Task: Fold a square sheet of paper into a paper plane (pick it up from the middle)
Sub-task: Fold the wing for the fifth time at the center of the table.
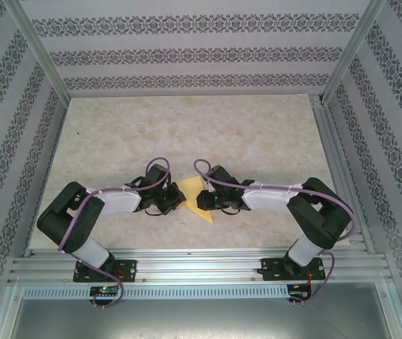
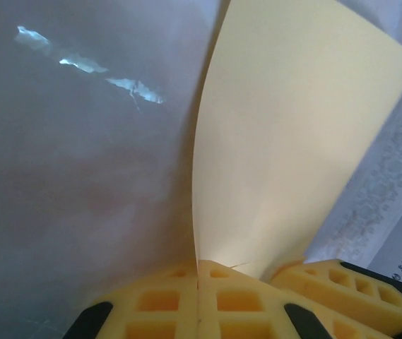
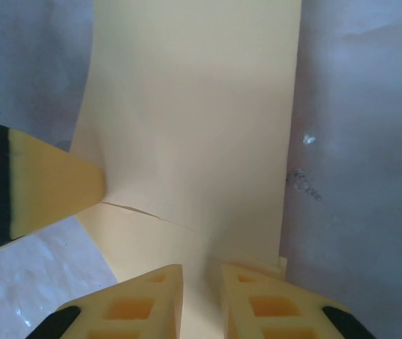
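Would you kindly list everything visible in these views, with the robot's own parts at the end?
paper sheet: one, yellow, partly folded, mid-table between the two tools
table: one, beige marbled, under the arms
wall panels: three, white with grey floral stripes, at the back and both sides
frame rails: several, silver metal, along the near edge
left arm: one, black and white with a purple cable, reaching in from the left
right arm: one, same colours, reaching in from the right
left tool: one, yellow fingers, shut on the paper sheet
right tool: one, yellow fingers, slightly apart with the paper sheet between them
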Available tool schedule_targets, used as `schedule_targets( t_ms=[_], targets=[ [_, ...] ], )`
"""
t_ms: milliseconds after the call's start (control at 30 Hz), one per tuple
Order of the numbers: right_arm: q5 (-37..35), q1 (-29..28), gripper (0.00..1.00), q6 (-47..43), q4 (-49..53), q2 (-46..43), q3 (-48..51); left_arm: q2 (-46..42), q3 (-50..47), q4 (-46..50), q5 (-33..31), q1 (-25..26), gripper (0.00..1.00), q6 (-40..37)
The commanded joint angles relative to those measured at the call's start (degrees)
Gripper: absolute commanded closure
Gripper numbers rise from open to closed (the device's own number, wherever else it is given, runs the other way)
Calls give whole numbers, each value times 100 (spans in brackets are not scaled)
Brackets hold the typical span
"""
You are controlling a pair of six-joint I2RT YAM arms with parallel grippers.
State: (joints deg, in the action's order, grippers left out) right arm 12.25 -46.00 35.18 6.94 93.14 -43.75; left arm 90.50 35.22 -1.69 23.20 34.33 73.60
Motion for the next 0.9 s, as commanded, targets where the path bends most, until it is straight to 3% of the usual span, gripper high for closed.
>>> schedule_targets(
  t_ms=[0,167,333,867],
  targets=[
    [-184,-90,76,-467,76,-275,-16,48,209,-87,-59,93,96,15],
    [-931,-535,61,-1277,464,-427,-138,17,265,23,-48,92,97,54],
    [-1508,-979,57,-1944,589,-429,-211,-32,300,101,-54,90,97,117],
    [-1870,-1483,49,-2692,155,-253,4,1,309,-12,146,79,97,303]
  ],
)
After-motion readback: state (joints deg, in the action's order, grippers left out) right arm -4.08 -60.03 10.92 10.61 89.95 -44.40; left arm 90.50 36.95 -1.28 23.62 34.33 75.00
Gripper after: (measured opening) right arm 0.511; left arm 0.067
